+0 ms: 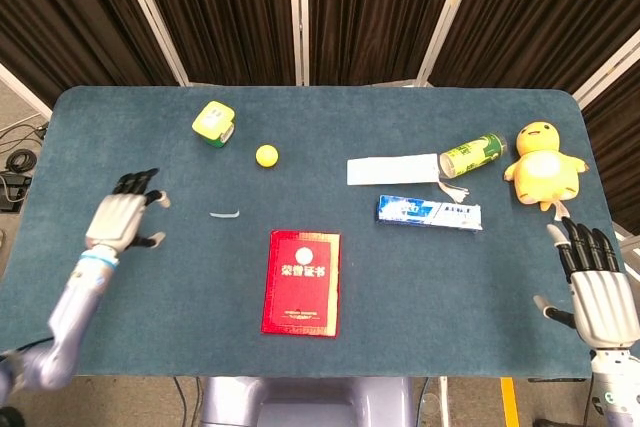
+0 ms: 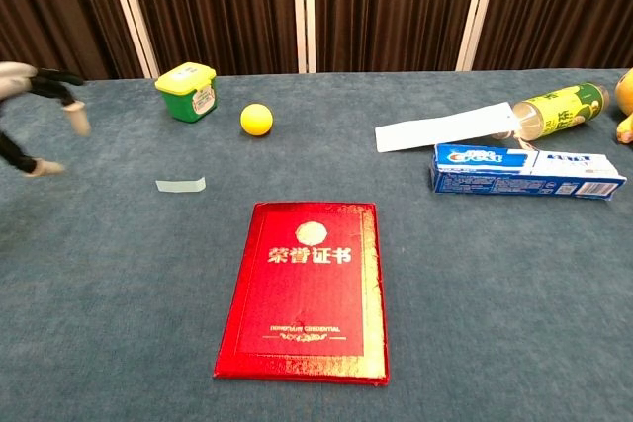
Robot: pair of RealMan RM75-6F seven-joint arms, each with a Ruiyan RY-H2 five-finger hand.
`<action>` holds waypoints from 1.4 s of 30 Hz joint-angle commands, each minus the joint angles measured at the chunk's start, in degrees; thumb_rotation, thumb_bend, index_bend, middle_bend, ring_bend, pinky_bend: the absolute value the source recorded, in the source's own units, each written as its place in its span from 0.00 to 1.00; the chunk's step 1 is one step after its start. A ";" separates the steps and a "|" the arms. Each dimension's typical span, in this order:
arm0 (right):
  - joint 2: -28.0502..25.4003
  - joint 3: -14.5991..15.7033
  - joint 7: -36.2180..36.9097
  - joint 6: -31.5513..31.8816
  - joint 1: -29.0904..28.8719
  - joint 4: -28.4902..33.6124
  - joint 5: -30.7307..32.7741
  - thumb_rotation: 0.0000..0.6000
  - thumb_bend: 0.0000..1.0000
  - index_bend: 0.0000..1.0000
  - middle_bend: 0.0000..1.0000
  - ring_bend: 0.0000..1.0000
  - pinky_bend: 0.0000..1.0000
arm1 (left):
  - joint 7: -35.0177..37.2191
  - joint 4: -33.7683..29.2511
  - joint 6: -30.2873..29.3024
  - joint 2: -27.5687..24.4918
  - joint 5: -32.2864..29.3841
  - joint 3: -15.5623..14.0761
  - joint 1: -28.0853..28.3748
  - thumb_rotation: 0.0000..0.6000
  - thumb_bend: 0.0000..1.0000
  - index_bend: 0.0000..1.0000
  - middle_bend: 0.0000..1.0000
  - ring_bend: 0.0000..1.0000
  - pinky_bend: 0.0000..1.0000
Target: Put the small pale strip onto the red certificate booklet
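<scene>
The left hand (image 1: 122, 219) hangs over the blue table (image 1: 150, 327) on its left side, fingers spread and holding nothing; in the chest view its dark fingers and part of its pale palm show at the left edge (image 2: 40, 106). It sits to the left of the strip (image 1: 224, 214), near but clearly apart from it. The strip is small and pale, lying flat on the cloth, left of and a little farther back than the red booklet (image 1: 301, 282). It does not touch the booklet. The booklet lies closed near the front edge, about the middle of the table, gold lettering up.

The right hand (image 1: 596, 287) is at the near right corner, over the table, fingers apart and pointing away, nothing in it. It is well apart from everything on the table.

Toward the far left stands a small green tub with a yellow lid (image 1: 213, 122), and just right of it a yellow ball (image 1: 266, 155). On the right half lies a white flat strip of card (image 1: 392, 169), its right end touching a green can (image 1: 472, 155) lying on its side. Just in front of those is a blue and white toothpaste box (image 1: 429, 212). A yellow plush chick (image 1: 542, 165) sits at the far right edge.
</scene>
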State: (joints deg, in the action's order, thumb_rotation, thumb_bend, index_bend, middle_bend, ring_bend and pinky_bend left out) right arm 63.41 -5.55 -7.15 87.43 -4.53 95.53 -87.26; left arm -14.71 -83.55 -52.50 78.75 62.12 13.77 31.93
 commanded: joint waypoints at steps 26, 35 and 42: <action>0.26 -1.43 1.75 0.12 -0.32 -1.90 2.35 1.00 0.00 0.06 0.00 0.00 0.00 | -3.61 20.97 8.96 16.89 -6.31 -1.32 12.94 1.00 0.40 0.45 0.00 0.00 0.00; 0.24 -1.50 2.12 -0.07 -0.42 -2.07 2.62 1.00 0.00 0.07 0.00 0.00 0.00 | -4.08 22.66 9.90 18.09 -7.52 -1.87 13.50 1.00 0.41 0.47 0.00 0.00 0.00; 0.24 -1.42 2.31 -0.34 -0.52 -2.19 2.74 1.00 0.00 0.08 0.00 0.00 0.00 | -5.65 24.01 9.78 19.59 -8.74 -1.88 14.51 1.00 0.43 0.50 0.00 0.00 0.00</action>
State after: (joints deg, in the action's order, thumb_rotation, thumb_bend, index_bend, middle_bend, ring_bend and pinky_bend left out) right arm 63.65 -6.97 -4.84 87.09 -5.05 93.33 -84.52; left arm -20.26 -59.63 -42.72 98.24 53.48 11.90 46.34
